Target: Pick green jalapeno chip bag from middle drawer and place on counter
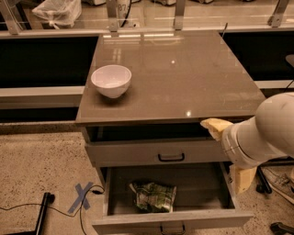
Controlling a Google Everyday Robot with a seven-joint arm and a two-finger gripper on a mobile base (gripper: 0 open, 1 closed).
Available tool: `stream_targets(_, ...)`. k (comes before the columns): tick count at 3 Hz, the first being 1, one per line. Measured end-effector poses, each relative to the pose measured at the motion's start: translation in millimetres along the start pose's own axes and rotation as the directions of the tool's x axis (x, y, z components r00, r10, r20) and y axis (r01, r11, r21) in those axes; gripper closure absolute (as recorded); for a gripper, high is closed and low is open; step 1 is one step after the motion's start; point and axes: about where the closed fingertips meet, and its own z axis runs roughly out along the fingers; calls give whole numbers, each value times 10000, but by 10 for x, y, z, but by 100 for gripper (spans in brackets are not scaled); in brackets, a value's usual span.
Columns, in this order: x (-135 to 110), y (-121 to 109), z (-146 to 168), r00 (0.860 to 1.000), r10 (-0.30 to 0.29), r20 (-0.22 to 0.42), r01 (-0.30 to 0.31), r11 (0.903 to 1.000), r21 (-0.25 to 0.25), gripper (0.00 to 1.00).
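Observation:
The green jalapeno chip bag point(153, 197) lies crumpled inside the open middle drawer point(171, 221), a little left of its centre. The drawer is pulled out below the shut grey drawer front point(156, 151). The counter point(183, 78) is the glossy grey-brown top above. My gripper point(222, 155) hangs at the cabinet's right front corner, above the drawer's right side and to the right of the bag. Its two cream fingers point(215, 125) are spread apart and hold nothing. The white arm fills the right edge.
A white bowl point(111, 80) stands on the counter's left side. A blue tape cross point(81, 197) and a black cable lie on the speckled floor at left. A plastic bag point(57, 11) sits beyond the rail at the back.

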Motion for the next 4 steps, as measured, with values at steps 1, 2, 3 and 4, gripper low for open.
stream_targets(1,-209,13,337,9962,-644,589,661,9974,-284,0)
stream_targets(2,-668,204,914,9676,-1659,1902,1698,9855,-42,0)
stream_targets(3,-1134,209,1296,9143,-2089,3469,1765,9766,1228,0)
stream_targets(4,-1228,317,1385,8860,-2597,3842,2160,9642,1537,0)
